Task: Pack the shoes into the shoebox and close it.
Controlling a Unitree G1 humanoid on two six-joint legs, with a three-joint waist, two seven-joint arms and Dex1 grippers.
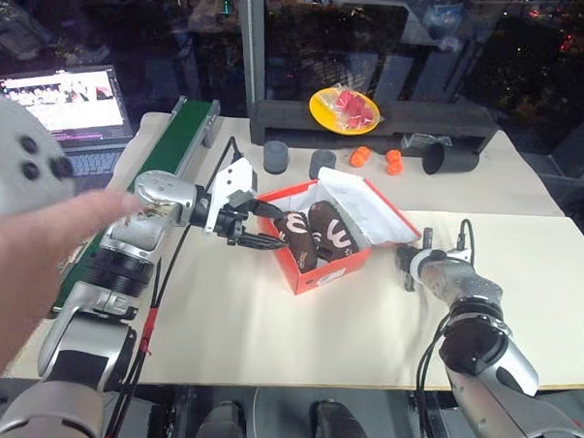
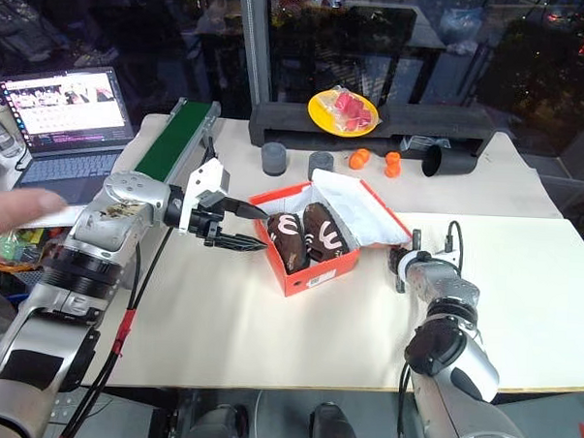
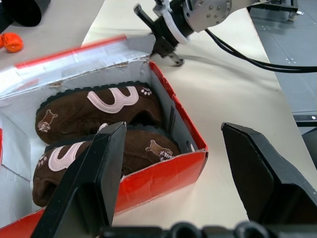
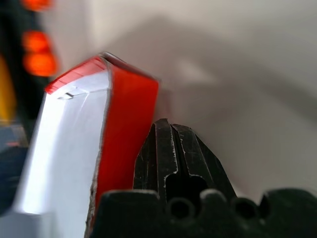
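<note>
Your left claw [image 1: 256, 227] hangs with its fingers spread apart and nothing between them, right at the left side of the shoebox [image 1: 319, 267]. Your right claw [image 1: 407, 268] has its fingers pressed together, empty, sitting just beside the raised lid [image 1: 365, 205] at the box's right side; from its wrist camera the red lid edge stands right against the fingertips, though you cannot tell whether they touch it. The shoebox rests open on the tabletop [image 1: 268, 334], and both shoes [image 1: 316, 235] lie side by side inside it, toes at opposite ends. Your left arm reaches in from the left, pointing rightward and slightly down at the box. Your right forearm lies low over the tabletop, aimed forward toward the lid. A person's hand [image 1: 39, 237] shows at the left edge.
</note>
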